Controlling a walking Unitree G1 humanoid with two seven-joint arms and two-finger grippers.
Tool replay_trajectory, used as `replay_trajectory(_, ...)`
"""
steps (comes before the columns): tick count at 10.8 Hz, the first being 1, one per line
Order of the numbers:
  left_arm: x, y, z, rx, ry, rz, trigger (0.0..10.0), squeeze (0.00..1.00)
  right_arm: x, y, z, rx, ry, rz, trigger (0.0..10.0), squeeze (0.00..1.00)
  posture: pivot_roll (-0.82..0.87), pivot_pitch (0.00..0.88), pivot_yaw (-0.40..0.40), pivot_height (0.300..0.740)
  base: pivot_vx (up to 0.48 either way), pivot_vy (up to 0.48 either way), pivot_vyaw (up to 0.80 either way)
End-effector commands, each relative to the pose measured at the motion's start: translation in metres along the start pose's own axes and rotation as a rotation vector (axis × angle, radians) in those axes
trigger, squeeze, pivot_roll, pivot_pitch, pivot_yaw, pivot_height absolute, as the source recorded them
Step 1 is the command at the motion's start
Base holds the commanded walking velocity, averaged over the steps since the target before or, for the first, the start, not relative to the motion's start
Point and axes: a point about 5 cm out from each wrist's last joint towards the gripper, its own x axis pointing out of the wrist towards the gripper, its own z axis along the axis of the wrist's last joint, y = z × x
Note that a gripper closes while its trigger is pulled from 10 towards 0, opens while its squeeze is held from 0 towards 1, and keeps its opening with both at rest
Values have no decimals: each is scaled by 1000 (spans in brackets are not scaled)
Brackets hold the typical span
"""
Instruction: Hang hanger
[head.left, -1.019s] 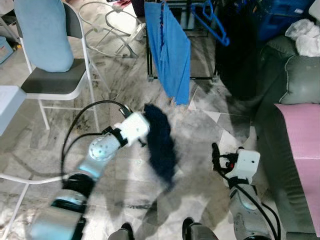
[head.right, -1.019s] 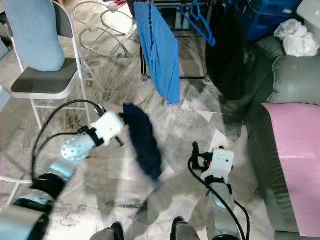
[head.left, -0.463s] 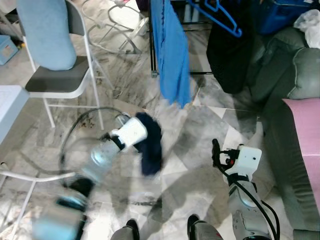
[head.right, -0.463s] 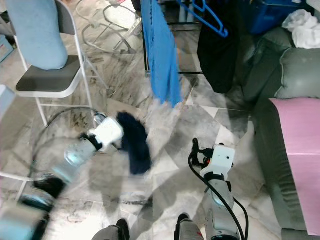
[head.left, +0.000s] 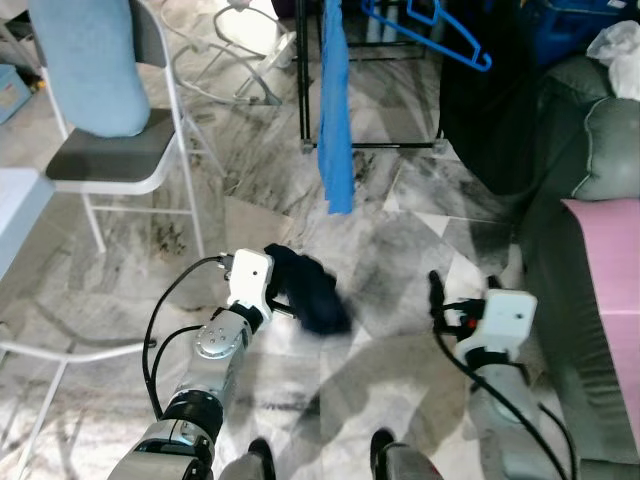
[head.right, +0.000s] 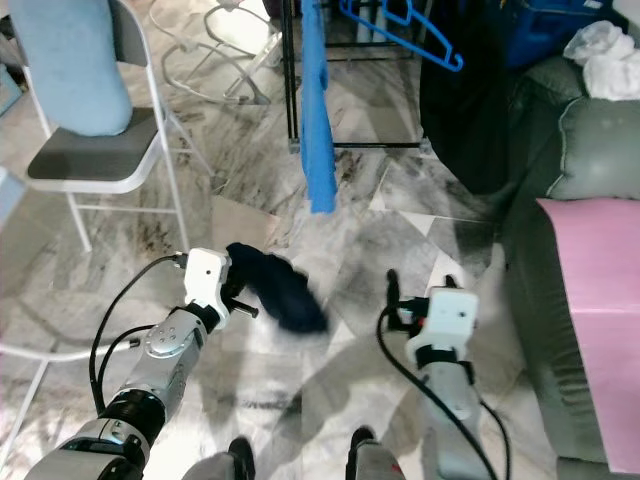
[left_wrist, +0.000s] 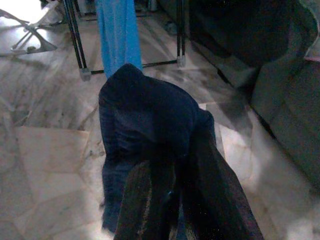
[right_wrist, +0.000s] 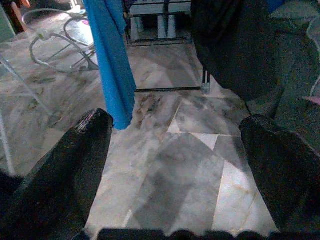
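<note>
While the robot stands on a marbled grey floor (head.left: 250, 130), its left gripper (head.left: 283, 300) is clamped on a dark navy garment (head.left: 310, 292), the bundled cloth bulging out beyond the fingers and hanging well above the tiles. Seen from the left wrist, the two black fingers (left_wrist: 150, 205) are pressed close together with the navy fabric pinched and draped over them. The right gripper (head.left: 436, 300) is held high over the floor near the grey sofa (head.left: 590, 150), its fingers (right_wrist: 65, 165) spread wide apart with nothing between them.

Ahead, a black clothes rack (head.left: 305, 90) stands near the far edge of the floor. A bright blue cloth (head.left: 335, 110) hangs from it, its lower end well above the tiles. Beside that, a blue hanger (head.left: 440, 30) is on the rack's upper part, next to a hanging black garment (head.left: 480, 110). No hanger is to be seen in the navy garment.

A white folding chair (head.left: 110, 165) with a pale blue cushion (head.left: 90, 60) stands at the robot's left. A pink cover (head.left: 610, 290) lies on the sofa at its right.
</note>
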Motion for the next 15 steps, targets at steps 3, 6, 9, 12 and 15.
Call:
replay_trajectory(3,2,5,8,-30,-24,5,10000,0,2,-4,3,3,8,-34,10000,0,-95,217,73,740,414,0,0)
replay_trajectory(6,2,-4,11,-14,-38,-65,10000,0,4,0,4,-2,10,-23,10000,0,-84,207,64,740,417,0,0)
replay_trajectory(9,3,-5,11,-27,-35,-71,10000,0,9,2,7,-2,0,-11,10000,0,-79,205,66,740,419,0,0)
replay_trajectory(12,5,-4,14,-36,-35,-75,10000,0,13,3,10,-4,-17,-18,10000,0,-79,205,78,740,431,0,0)
replay_trajectory(15,6,-4,14,-9,-20,-93,10000,0,14,5,10,-11,-18,-17,10000,0,-84,211,89,740,421,0,0)
